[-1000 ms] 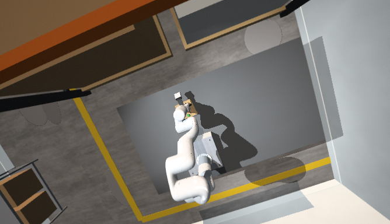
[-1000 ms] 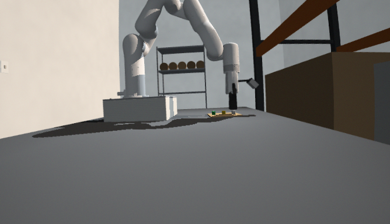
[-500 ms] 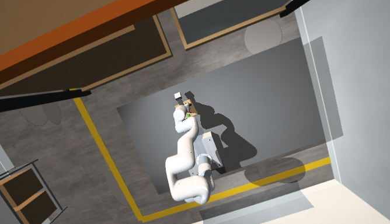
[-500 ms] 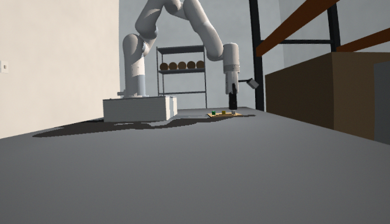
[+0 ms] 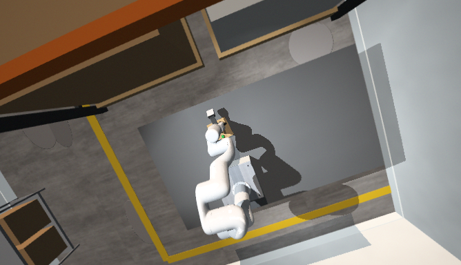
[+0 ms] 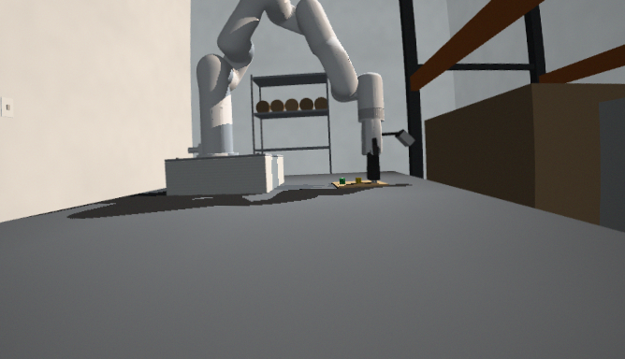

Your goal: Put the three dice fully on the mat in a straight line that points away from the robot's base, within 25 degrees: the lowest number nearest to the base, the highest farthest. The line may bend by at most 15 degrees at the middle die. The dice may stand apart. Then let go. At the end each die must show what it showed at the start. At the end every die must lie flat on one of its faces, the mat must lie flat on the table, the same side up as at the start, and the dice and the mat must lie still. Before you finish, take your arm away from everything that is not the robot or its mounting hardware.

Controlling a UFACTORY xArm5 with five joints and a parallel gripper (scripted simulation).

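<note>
Green die (image 6: 342, 180) (yellow die (image 6: 358, 180) beside) on mat (image 6: 339, 184)

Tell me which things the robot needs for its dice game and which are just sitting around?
For the job:
- tan mat
- green die
- yellow die
- gripper, down at the mat's far end; a third die isn't visible

Just around:
- shelf rack with brown balls
- big brown box
- orange beams
</note>
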